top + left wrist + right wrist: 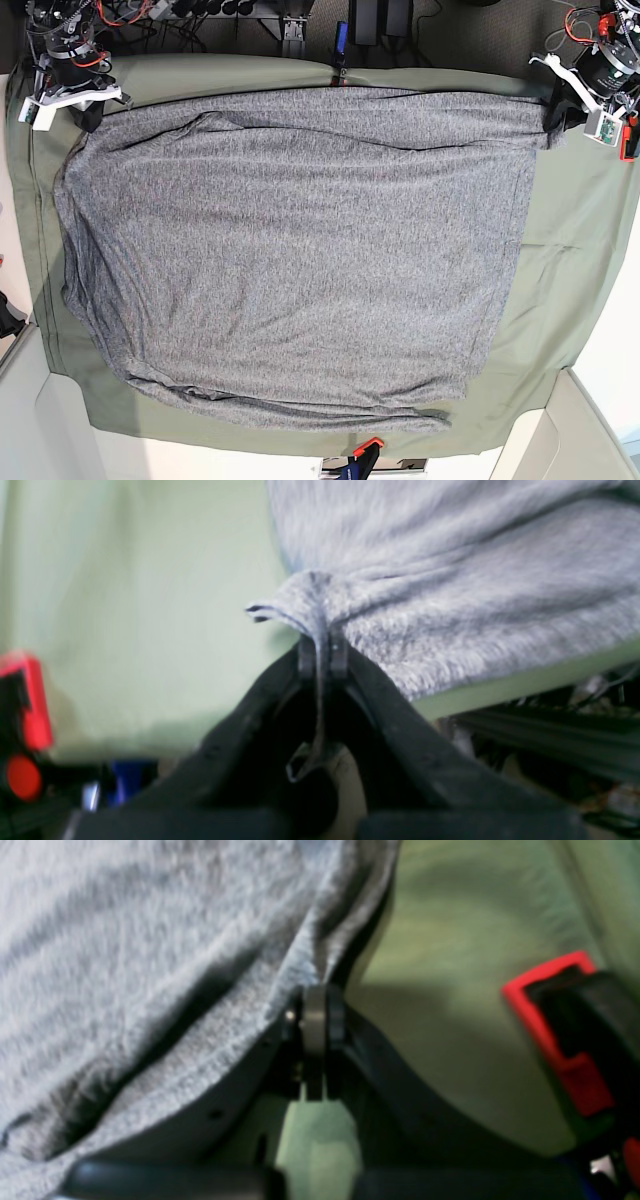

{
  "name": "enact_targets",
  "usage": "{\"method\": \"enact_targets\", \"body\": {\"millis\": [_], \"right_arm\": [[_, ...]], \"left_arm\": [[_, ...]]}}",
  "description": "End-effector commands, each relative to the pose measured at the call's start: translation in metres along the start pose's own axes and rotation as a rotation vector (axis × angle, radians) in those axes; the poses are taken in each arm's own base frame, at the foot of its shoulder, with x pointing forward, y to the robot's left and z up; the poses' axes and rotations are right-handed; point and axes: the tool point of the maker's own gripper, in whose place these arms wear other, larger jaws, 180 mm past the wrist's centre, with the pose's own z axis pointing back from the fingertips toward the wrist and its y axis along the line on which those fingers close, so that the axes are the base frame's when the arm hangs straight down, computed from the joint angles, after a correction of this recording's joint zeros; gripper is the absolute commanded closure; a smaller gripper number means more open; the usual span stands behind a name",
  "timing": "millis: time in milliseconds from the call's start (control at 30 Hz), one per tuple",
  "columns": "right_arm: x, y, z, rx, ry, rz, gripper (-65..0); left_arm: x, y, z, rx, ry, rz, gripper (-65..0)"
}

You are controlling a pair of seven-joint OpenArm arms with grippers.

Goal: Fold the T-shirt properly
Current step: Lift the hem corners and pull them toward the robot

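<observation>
The heather-grey T-shirt [290, 250] lies spread over the olive-green table cloth [560, 260] and covers most of it. My left gripper [322, 652] is shut on a pinched fold of the T-shirt's edge [310, 605]; in the base view it is at the far right corner [556, 115]. My right gripper [315, 1015] is shut on the shirt's hem [310, 955]; in the base view it is at the far left corner [92, 112]. The shirt's far edge runs stretched between the two grippers.
A red-and-black fixture [22, 705] stands at the table edge in the left wrist view; a similar fixture [570, 1035] shows in the right wrist view. Cables and stands [340, 30] sit behind the far table edge. A small orange and blue clamp [365, 450] sits at the near edge.
</observation>
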Motion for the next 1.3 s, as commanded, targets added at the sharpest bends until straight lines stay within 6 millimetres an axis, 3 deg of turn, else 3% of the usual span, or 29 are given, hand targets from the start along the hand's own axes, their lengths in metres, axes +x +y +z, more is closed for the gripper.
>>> {"method": "enact_targets", "body": {"millis": [0,133,467,600,733,867,1100,1167,1267], "right_arm": [[0.016,0.001,0.003,0.017,-0.054,0.004,0.0],[0.038,-0.001,0.001,0.029,-0.115,-0.028,0.0],[0.079,0.011,-0.013,0.055,-0.194,-0.028,0.0],[0.087,0.014,-0.02,0.061,-0.211,-0.035,0.0],[0.093,0.018,-0.031,0.071,-0.216,-0.056,0.0],[0.086,0.018,-0.046,0.076,-0.185,-0.077,0.0],[0.076,0.026,-0.057,0.129,-0.156,-0.073,0.0],[0.076,0.027,-0.058,0.13,-0.157,-0.075,0.0],[0.076,0.029,-0.057,0.145,-0.156,-0.098,-17.1]], "left_arm": [[0.018,-0.004,0.003,-0.024,-0.053,-0.023,0.0],[0.042,-0.011,0.003,-0.042,-0.118,-0.055,0.0],[0.083,-0.003,-0.006,-0.023,-0.226,-0.083,0.0],[0.095,0.005,-0.023,-0.027,-0.246,-0.089,0.0],[0.09,0.019,-0.054,-0.029,-0.203,-0.091,0.0],[0.077,0.031,-0.075,-0.026,-0.157,-0.049,0.0],[0.045,0.042,-0.083,-0.008,-0.081,0.01,0.0],[0.045,0.043,-0.083,-0.008,-0.08,0.01,-7.0],[0.037,0.043,-0.083,-0.007,-0.038,0.011,-19.3]]}}
